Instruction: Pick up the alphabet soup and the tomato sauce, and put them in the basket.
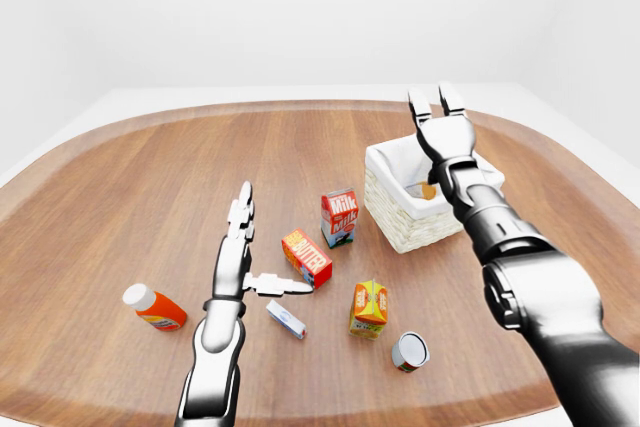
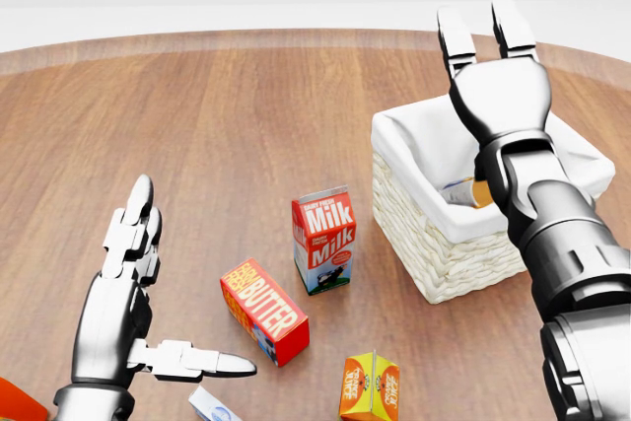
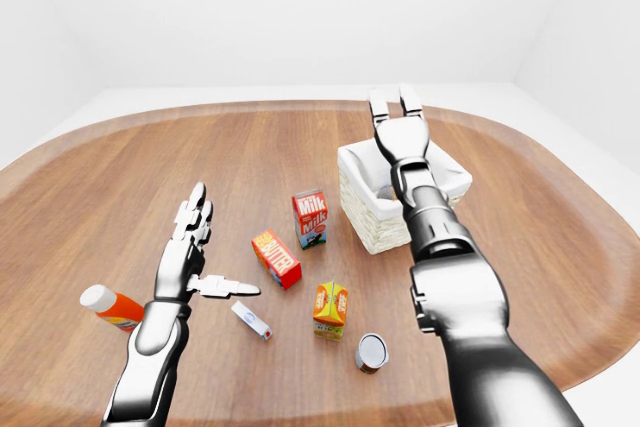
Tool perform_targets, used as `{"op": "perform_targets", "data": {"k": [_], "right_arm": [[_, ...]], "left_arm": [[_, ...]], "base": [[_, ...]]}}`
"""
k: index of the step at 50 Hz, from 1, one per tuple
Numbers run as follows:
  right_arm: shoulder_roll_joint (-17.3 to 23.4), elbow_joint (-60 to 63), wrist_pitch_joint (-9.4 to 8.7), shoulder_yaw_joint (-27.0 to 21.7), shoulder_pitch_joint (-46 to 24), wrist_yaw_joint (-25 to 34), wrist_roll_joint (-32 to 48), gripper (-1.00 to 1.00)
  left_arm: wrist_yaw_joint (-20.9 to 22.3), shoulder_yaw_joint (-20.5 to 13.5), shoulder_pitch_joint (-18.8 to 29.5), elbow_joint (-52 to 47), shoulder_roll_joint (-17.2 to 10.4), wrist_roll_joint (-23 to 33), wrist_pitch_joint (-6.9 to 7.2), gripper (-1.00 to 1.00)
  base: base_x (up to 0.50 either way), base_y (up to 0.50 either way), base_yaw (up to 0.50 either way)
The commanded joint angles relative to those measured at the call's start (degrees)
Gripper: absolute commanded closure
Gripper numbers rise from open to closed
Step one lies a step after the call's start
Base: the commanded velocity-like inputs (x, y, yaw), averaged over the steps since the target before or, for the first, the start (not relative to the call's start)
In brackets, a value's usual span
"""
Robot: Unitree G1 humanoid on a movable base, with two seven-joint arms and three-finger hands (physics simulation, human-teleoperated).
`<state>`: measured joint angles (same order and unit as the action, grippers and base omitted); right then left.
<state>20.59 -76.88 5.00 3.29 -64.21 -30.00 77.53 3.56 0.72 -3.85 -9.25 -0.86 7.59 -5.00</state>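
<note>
The white-lined wicker basket (image 2: 434, 253) stands at the right of the head view. A can (image 2: 461, 191) with an orange and blue label lies on its side inside it, partly hidden by my right forearm. My right hand (image 2: 478, 22) is open above the basket, its fingers pointing up and holding nothing. A second can (image 1: 409, 350) with a silver top stands on the table near the bottom edge of the left-eye view. My left hand (image 2: 192, 278) hovers open at the lower left, fingers spread, beside the butter box and touching nothing.
A milk carton (image 2: 323, 239), a butter box (image 2: 263, 311) and an orange juice carton (image 2: 370, 386) stand left of the basket. A ketchup bottle (image 1: 153, 308) and a small white and blue box (image 1: 286, 319) lie near my left arm. The wooden table (image 1: 150, 177) is round-edged.
</note>
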Motion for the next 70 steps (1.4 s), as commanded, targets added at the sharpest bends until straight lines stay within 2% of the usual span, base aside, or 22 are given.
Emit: {"op": "perform_targets", "data": {"k": [1, 14, 29, 47, 65, 70], "right_arm": [[0.03, 0.04, 0.0, -0.13, -0.01, 0.0, 0.05, -1.0], [0.06, 0.39, 0.0, -0.81, -0.88, 0.0, -1.54, -1.0], [0.28, 1.45, 0.0, -3.23, -1.63, 0.0, -11.53, -1.0], [0.05, 3.2, 0.0, -2.89, -1.33, 0.0, -17.78, -1.0], [0.26, 7.99, 0.0, -3.7, 0.74, 0.0, -23.65, -1.0], [-0.6, 12.56, 0.0, -4.65, 2.84, 0.0, -27.63, -1.0]], "left_arm": [[-0.06, -0.19, -0.26, -0.59, 0.05, -0.46, 0.0, -1.0], [-0.07, -0.18, -0.25, -0.65, 0.05, -0.45, 0.0, -1.0], [-0.06, -0.18, -0.25, -0.65, 0.05, -0.45, 0.0, -1.0], [-0.17, -0.19, -0.2, -0.48, 0.07, -0.45, 0.0, -1.0], [-0.13, -0.19, -0.27, -0.45, 0.04, -0.44, 0.0, -1.0], [-0.03, -0.17, -0.34, -0.56, 0.04, -0.48, 0.0, -1.0]], "base": [[0.0, 0.0, 0.0], [0.0, 0.0, 0.0], [0.0, 0.0, 0.0], [0.0, 0.0, 0.0], [0.0, 0.0, 0.0], [0.0, 0.0, 0.0]]}}
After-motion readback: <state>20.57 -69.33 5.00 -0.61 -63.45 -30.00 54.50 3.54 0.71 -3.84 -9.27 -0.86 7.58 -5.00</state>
